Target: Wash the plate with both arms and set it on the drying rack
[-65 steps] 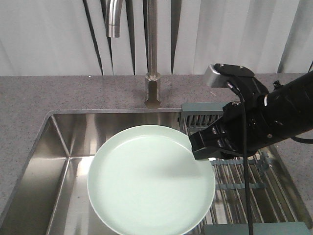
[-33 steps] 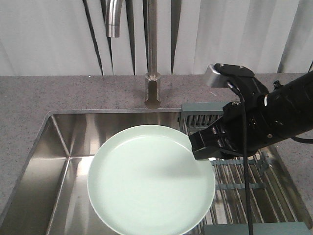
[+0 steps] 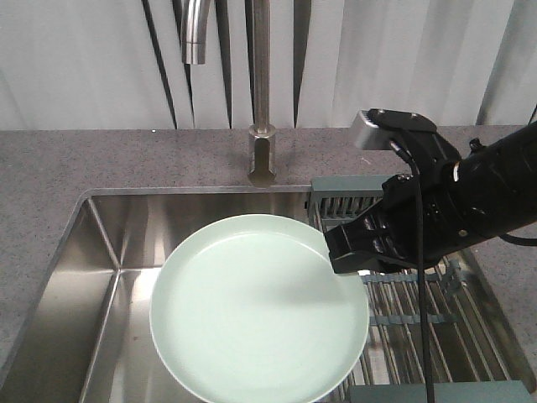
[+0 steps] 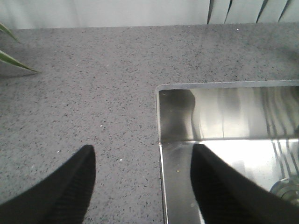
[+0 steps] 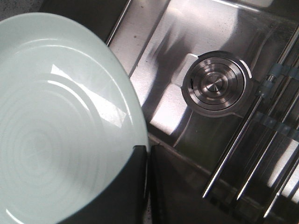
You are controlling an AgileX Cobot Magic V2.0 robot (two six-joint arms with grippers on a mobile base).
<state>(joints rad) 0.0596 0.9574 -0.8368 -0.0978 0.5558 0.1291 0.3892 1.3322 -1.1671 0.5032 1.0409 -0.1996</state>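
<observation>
The pale mint-green plate (image 3: 256,306) hangs face-up over the steel sink, held tilted by its right rim. My right gripper (image 3: 342,259) is shut on that rim; in the right wrist view its two black fingers (image 5: 140,186) pinch the plate (image 5: 60,126) edge. The drying rack (image 3: 403,294) of steel bars with grey-green end pieces spans the sink's right side, under and behind the right arm. My left gripper (image 4: 142,154) does not show in the front view; its wrist view has it open, straddling the sink's left edge with nothing between its fingers.
A tall steel faucet (image 3: 262,92) rises behind the sink (image 3: 109,243), its spout (image 3: 195,34) above the plate's far left. The round drain (image 5: 215,84) lies in the basin below the plate. Grey speckled countertop (image 4: 84,79) surrounds the sink. A plant leaf (image 4: 11,58) pokes in at the left.
</observation>
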